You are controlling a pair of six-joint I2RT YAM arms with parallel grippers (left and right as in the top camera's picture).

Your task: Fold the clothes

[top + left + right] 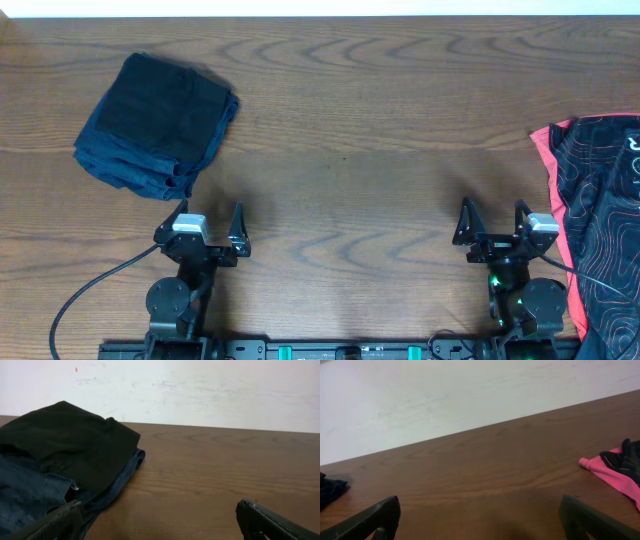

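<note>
Black jersey [600, 190] on coral T-shirt [547, 150] far right, left claw [210, 215] and right claw [493, 215] both released

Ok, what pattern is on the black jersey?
The black jersey has thin orange contour lines, clearest in the overhead view.

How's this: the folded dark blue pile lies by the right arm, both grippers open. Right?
No: the folded dark blue pile lies by the left arm, as the overhead view shows. The left gripper and right gripper are indeed open.

Robot lab bench: wood-grain table [340, 150], bare white wall [200, 390], cabled arms [178, 290] mounted at the edge
</note>
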